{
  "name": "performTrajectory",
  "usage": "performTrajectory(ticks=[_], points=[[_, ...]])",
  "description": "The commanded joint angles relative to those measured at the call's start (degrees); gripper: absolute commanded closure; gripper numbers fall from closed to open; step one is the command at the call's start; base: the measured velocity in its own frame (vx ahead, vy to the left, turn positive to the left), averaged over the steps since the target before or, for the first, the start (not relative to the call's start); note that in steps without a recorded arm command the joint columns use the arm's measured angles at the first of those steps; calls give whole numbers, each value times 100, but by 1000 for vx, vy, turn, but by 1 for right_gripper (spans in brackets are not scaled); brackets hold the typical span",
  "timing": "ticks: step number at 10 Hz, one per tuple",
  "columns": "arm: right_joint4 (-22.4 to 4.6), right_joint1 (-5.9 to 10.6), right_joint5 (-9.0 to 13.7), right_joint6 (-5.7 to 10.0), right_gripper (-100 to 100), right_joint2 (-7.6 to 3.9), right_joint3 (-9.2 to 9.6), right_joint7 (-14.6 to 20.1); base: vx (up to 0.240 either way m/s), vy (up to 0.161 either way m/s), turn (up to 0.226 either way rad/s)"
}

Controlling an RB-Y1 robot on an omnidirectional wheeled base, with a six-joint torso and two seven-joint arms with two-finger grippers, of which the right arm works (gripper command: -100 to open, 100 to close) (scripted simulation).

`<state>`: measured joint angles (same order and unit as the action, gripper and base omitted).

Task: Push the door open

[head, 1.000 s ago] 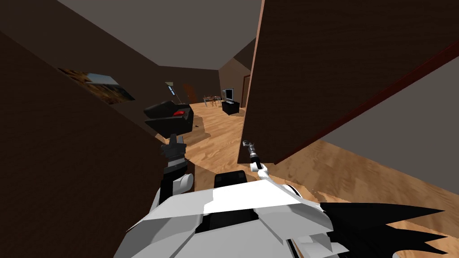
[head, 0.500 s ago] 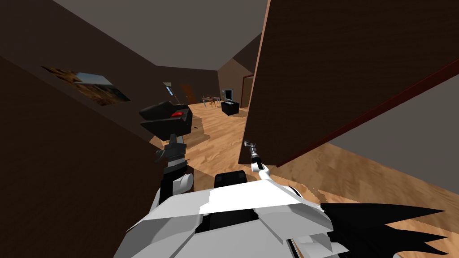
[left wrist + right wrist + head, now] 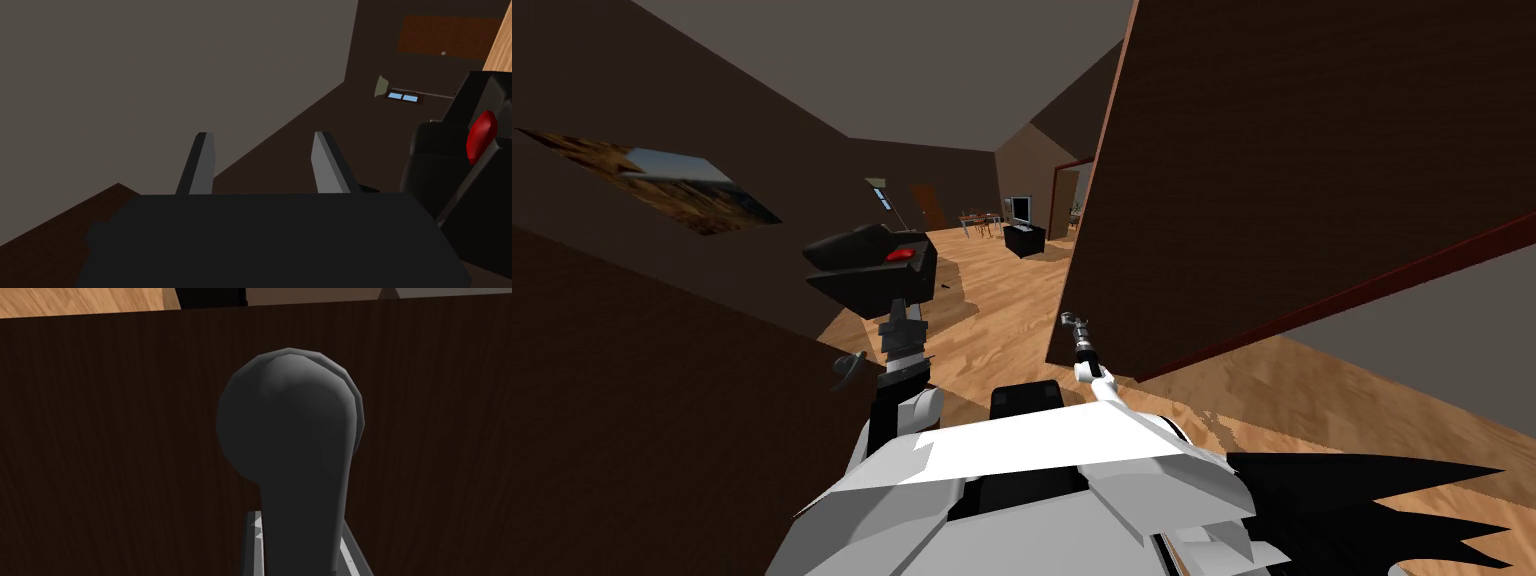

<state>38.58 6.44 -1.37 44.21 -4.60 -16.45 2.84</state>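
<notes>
The dark door (image 3: 1312, 150) stands partly open, with wood floor (image 3: 1002, 300) showing past its free edge. The right end effector (image 3: 1069, 320) clasps the handle (image 3: 290, 438) near that edge. The left end effector (image 3: 260, 137) hangs wide. More pushing likely remains.

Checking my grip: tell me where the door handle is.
In the right wrist view, the dark handle stands on the brown door, pinched in the right gripper.

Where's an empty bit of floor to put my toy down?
The wood floor between the black armchair and the brown door is bare. More bare floor lies between the door and the grey wall. It's crowded at the door's edge, where the right pincer grips the dark handle.
</notes>
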Motion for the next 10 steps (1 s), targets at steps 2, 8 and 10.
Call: performTrajectory(ticks=[2,8,10], points=[[-69,5,113,61,100,-95,-213,-72,219,45,-66],[-87,-7,303,63,100,-130,-551,-197,176,41,-58],[-92,-10,353,64,100,-131,-641,-230,155,31,-36]])
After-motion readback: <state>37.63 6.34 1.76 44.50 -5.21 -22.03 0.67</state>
